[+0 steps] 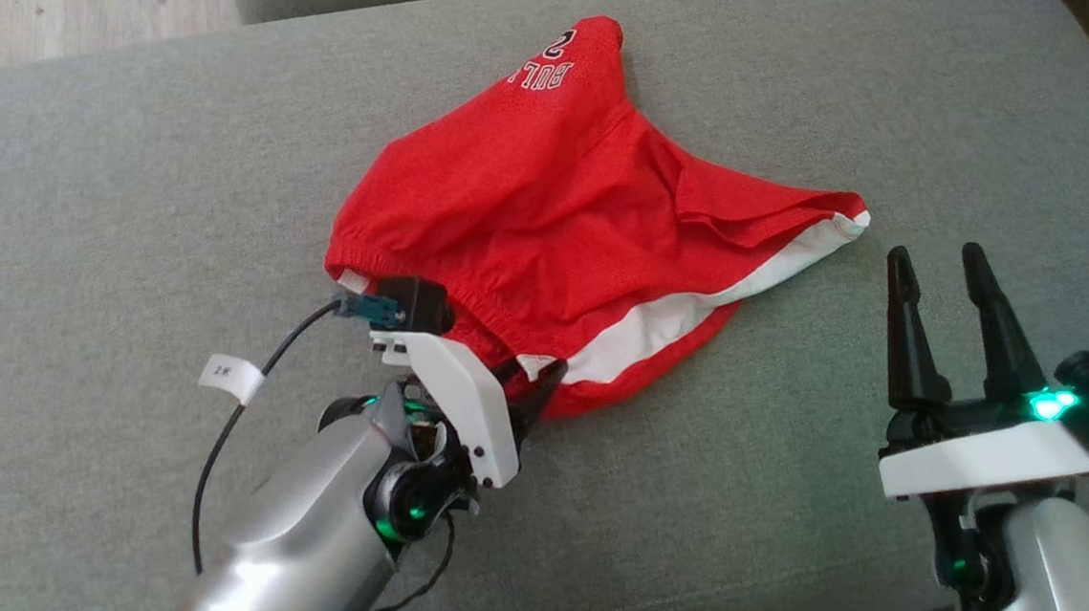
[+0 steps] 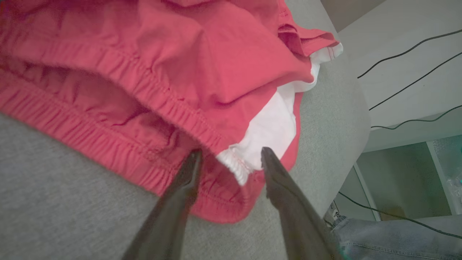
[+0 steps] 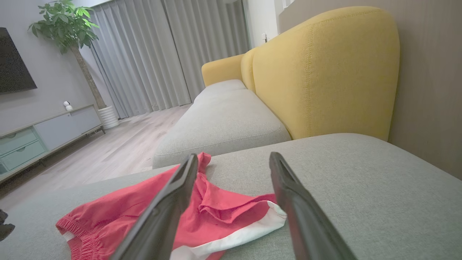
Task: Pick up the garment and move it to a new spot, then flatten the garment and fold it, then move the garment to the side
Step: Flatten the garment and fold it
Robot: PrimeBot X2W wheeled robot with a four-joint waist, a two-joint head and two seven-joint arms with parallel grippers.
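Now, shorts (image 1: 551,210): red with a white stripe (image 1: 658,328), they lie rumpled on the grey sofa cushion (image 1: 132,171), ahead of both pairs of fingers, with one leg pointing away from them.
Left fingers (image 2: 180,195): they stand apart, one on each side of the waistband (image 2: 162,97) corner where the white stripe ends; cloth lies between the tips but is not pinched.
Right fingers (image 1: 911,341): they are spread wide with nothing between them, off the cloth; the nearest hem lies just beyond their tips and to their left.
Done: nothing looks clearly finished; I cannot tell whether this is the first spot or the new one.
Step in hand: probably a grab at the waistband corner, either to lift the shorts or to pull them flat.
Left to do: flattening (the legs are bunched and the top layer is creased over the stripe), then folding, then the move to the side.
Hidden: in the head view the white wrist housing covers most of the left fingers and the bit of waistband under them; both dark tips show past it.
Hard to read: the lettering (image 1: 542,66) on the far leg is upside down and cut by a fold, so a few letters are all I can make out.
Cut off: in the left wrist view the shorts run off the top and left edges; a leg in jeans (image 2: 379,234) sits beyond the right-hand finger, clipped by the frame.
Unclear: that view is soft, so I cannot tell whether the left tips press down to the cushion.
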